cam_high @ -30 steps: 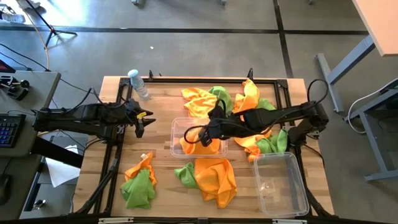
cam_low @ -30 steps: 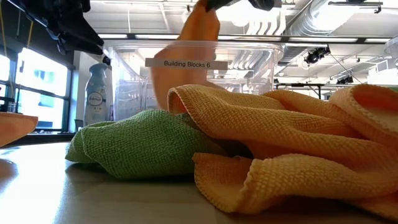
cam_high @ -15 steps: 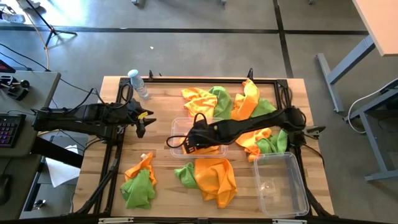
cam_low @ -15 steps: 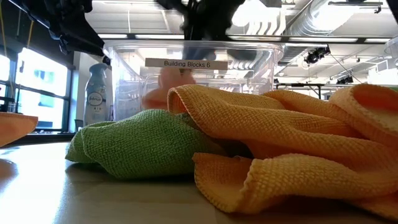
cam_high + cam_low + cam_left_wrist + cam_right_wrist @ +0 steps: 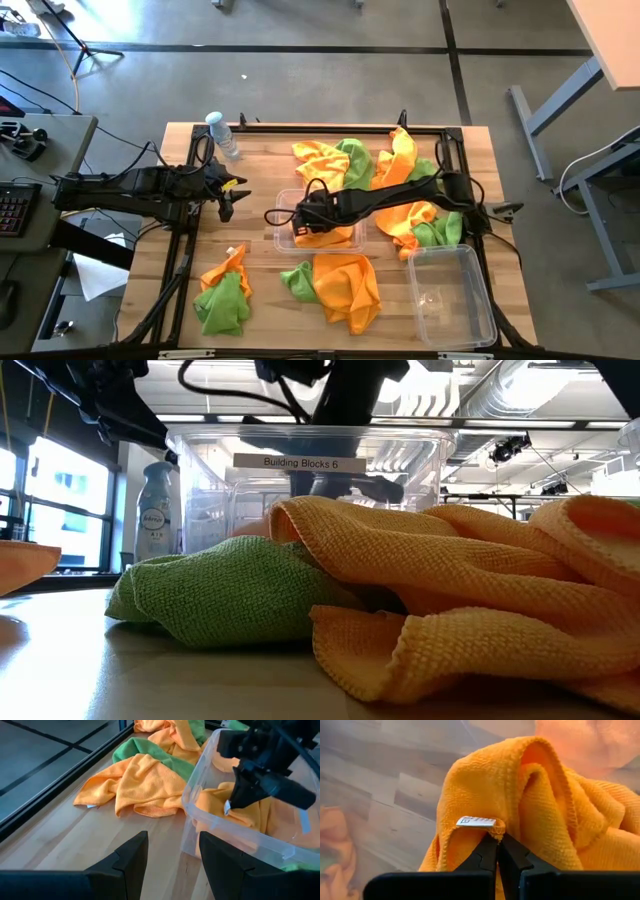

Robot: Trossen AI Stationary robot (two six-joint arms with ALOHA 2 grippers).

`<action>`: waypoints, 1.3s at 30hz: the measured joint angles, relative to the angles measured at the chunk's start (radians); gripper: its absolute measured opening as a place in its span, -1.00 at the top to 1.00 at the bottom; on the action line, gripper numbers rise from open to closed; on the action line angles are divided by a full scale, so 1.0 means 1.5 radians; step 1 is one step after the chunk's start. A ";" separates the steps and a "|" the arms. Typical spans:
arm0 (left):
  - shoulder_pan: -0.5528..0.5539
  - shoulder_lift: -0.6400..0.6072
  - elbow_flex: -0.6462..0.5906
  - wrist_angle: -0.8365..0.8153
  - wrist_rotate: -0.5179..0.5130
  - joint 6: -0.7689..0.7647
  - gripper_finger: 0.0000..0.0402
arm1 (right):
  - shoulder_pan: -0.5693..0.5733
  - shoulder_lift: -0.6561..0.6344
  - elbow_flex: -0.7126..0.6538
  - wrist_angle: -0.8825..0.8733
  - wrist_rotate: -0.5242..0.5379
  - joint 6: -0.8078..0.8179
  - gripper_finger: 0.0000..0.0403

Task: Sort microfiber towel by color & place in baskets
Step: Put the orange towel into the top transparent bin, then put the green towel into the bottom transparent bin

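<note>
My right gripper (image 5: pixel 299 224) reaches down into the clear basket (image 5: pixel 284 203) at the table's middle and is shut on an orange towel (image 5: pixel 530 805). That towel lies bunched on the basket's floor (image 5: pixel 240 817). A second clear basket (image 5: pixel 452 296) stands at the near right. Orange and green towels lie in heaps at the far middle (image 5: pixel 340 163), at the right (image 5: pixel 428 226), at the near middle (image 5: pixel 340 285) and at the near left (image 5: pixel 224 296). My left gripper (image 5: pixel 172 855) is open and holds nothing, left of the middle basket (image 5: pixel 225 195). My right gripper pinches the orange towel's hemmed edge (image 5: pixel 495 831) between its two fingers, right beside the white label (image 5: pixel 476 821). The fingers come from above, slanting down into the basket. The towel is slack and humps up at the fingers, the rest resting on the basket's floor.
A light-blue air-freshener bottle (image 5: pixel 222 134) stands at the far left. A black frame (image 5: pixel 330 128) runs along the table's edges. In the low view a green towel (image 5: pixel 220 595) and an orange one (image 5: pixel 450 590) lie in front of the labelled basket (image 5: pixel 300 462).
My right gripper has gone toward the table's left edge and down into the middle basket, still shut on the orange towel. The towel, which hung above the basket's rim, now lies low on the basket's floor.
</note>
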 joint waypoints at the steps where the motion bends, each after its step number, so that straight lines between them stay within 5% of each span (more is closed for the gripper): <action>1: 0.000 0.000 0.000 0.000 0.000 0.000 0.16 | -0.002 0.003 0.000 0.003 0.000 0.002 1.00; 13: 0.000 0.000 0.000 -0.002 0.000 0.000 0.16 | -0.008 0.036 -0.001 0.047 -0.023 0.015 0.97; 23: 0.000 0.000 0.000 -0.001 0.001 -0.002 0.16 | -0.008 0.034 0.044 0.054 -0.031 -0.022 0.53; 39: 0.000 0.000 0.000 -0.002 0.030 -0.001 0.16 | 0.003 0.030 0.383 -0.378 0.064 -0.143 0.40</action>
